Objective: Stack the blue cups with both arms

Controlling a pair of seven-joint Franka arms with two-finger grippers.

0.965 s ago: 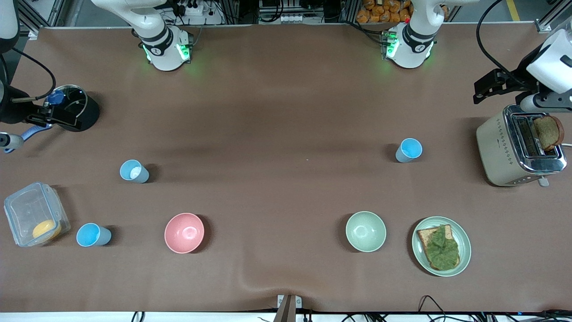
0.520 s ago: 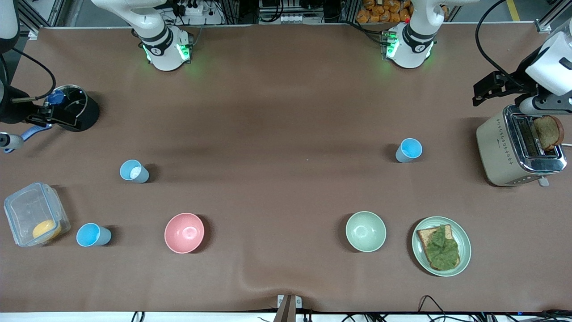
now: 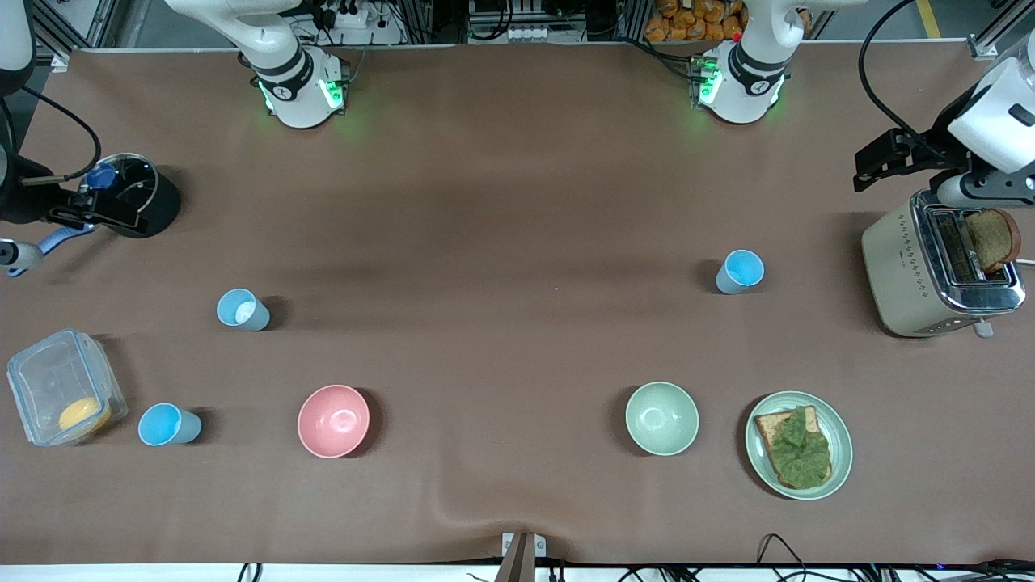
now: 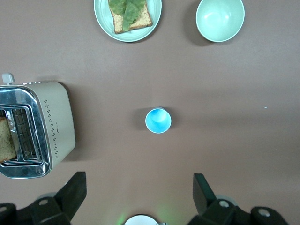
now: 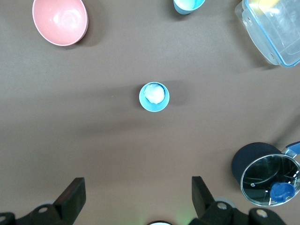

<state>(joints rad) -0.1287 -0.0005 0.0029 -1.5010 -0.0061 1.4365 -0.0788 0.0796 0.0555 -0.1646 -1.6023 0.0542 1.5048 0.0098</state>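
Note:
Three blue cups stand upright and apart. One with a whitish inside (image 3: 242, 309) is at the right arm's end and shows in the right wrist view (image 5: 153, 97). A sky-blue one (image 3: 168, 425) stands nearer the front camera, beside the container. Another sky-blue one (image 3: 740, 272) is at the left arm's end and shows in the left wrist view (image 4: 158, 120). My left gripper (image 4: 139, 180) is open and empty, high over the table between its base and that cup. My right gripper (image 5: 138, 183) is open and empty, high over the table between its base and the whitish cup.
A pink bowl (image 3: 333, 420) and a pale green bowl (image 3: 661, 418) stand near the front edge. Beside the green bowl is a plate (image 3: 760, 461) with toast and lettuce. A toaster (image 3: 897, 267) holds a slice. A clear container (image 3: 48, 380) and a black pot (image 3: 162, 206) are at the right arm's end.
The left arm's wrist has not shifted in the front view. The cups and the right arm have not moved.

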